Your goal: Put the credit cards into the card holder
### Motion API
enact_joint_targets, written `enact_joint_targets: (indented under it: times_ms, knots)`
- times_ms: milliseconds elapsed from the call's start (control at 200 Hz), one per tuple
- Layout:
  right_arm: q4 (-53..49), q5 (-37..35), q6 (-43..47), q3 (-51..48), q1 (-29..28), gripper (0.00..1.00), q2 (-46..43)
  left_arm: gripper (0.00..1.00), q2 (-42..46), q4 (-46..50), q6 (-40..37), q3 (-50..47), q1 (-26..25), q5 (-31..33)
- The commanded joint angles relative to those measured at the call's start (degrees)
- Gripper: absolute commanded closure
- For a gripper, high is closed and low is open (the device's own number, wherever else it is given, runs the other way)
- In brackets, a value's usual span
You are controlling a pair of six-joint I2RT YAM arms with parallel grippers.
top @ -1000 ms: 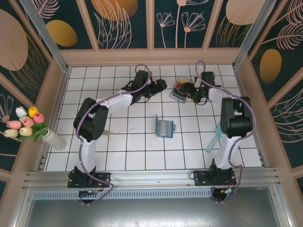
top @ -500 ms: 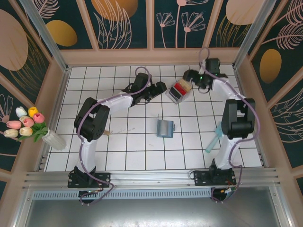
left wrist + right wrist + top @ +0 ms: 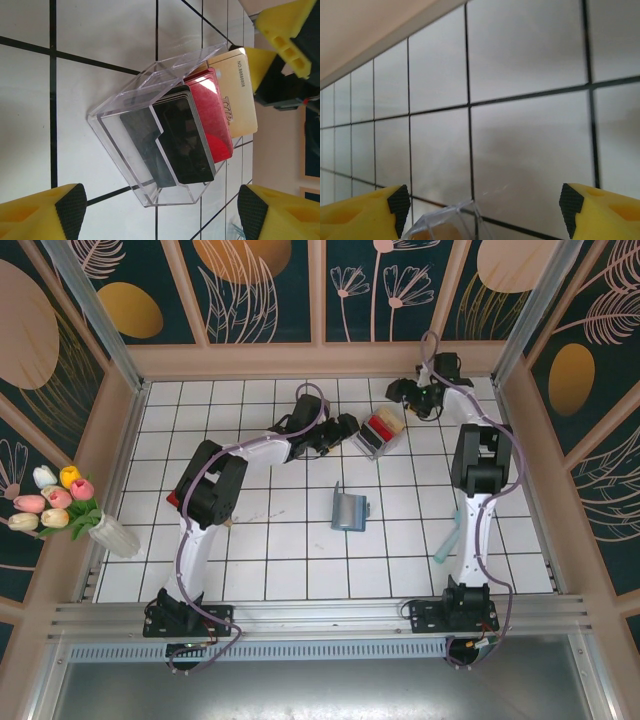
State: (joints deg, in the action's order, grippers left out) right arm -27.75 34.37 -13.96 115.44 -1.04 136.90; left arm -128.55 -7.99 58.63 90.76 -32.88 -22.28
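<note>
Pincers both spread: left pincer (image 3: 344,428) just left of the clear rack (image 3: 371,443), right pincer (image 3: 404,393) just beyond its far right corner. Inside that rack lean the credit cards (image 3: 197,130), black, red, tan; the card holder (image 3: 348,510) rests on the desk (image 3: 250,560) nearer, apart from the rack.

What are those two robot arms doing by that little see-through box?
The left pincer and the right pincer are both open and empty, one on each side of a clear rack at the far part of the table. The rack holds a black card, a red card and a tan card. The teal card holder sits apart in the middle of the table, and none of these cards is in it yet.
</note>
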Motion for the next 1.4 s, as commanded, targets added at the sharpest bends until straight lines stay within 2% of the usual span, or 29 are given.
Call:
enact_joint_targets:
  times_ms: [0, 255, 525, 761, 816, 916, 1011, 1231, 1326, 1396]
  knots:
    - [-3.0, 7.6, 3.0, -0.4, -2.0, 0.19, -1.0, 0.19, -0.5, -1.6, 0.5, 1.1, 0.5, -1.0]
    - [1.8, 10.9, 3.3, -14.6, -4.5, 0.19, -9.0, 0.2, 0.9, -2.5, 0.6, -2.2, 0.6, -0.4]
    - [9.2, 13.8, 1.6, -28.5, -8.2, 0.2, -16.0, 0.27, 4.2, -6.9, 1.8, -10.6, 0.5, -0.8]
    - [15.8, 12.8, -3.1, -38.9, -11.8, 0.2, -22.9, 0.36, 9.6, -12.7, 3.6, -20.4, 0.4, -1.9]
    - [15.6, 10.5, -3.6, -39.7, -12.4, 0.2, -24.7, 0.38, 10.4, -13.3, 3.6, -22.1, 0.4, -1.9]
    - [11.6, -0.4, -3.6, -38.7, -13.1, 0.2, -26.7, 0.41, 10.9, -13.3, 3.4, -23.5, 0.4, -1.4]
    - [10.8, -7.1, -3.8, -39.0, -13.1, 0.21, -27.9, 0.42, 10.4, -13.4, 3.0, -22.9, 0.4, -1.4]
    - [7.2, -17.9, -4.6, -37.1, -14.5, 0.25, -31.2, 0.49, 9.0, -13.0, 1.6, -20.4, 0.4, -3.1]
    - [7.9, -18.7, -4.7, -37.8, -15.0, 0.26, -34.1, 0.51, 8.9, -14.8, 1.6, -21.1, 0.3, -4.8]
    - [7.3, -16.6, -3.8, -37.4, -15.2, 0.26, -34.8, 0.52, 8.6, -16.4, 1.9, -21.4, 0.1, -6.7]
